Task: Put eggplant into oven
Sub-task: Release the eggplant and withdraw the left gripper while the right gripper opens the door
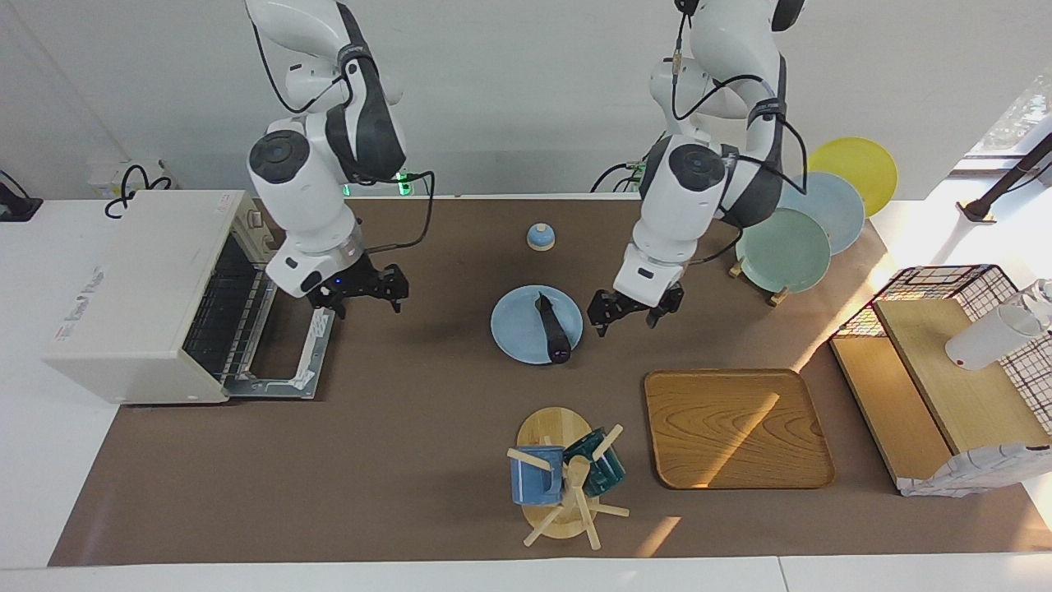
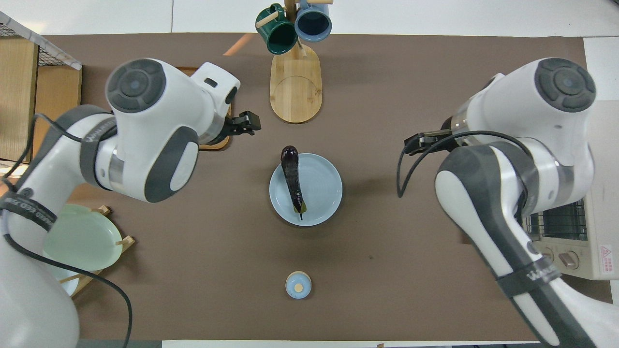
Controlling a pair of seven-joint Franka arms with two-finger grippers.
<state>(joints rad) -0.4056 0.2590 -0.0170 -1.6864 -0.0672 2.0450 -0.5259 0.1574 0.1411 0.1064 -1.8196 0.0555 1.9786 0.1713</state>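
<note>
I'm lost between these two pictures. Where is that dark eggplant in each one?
Facing view: the eggplant lies on the pale blue plate at mid-table, its rounded end pointing away from the robots.
Overhead view: the eggplant lies on the same plate, its rounded end past the rim toward the top of the picture.
Shared landmark: the mug stand, farther from the robots than the plate.

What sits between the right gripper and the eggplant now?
Nothing but bare brown mat: the facing view shows the open right gripper apart from the eggplant lying on the blue plate.
</note>
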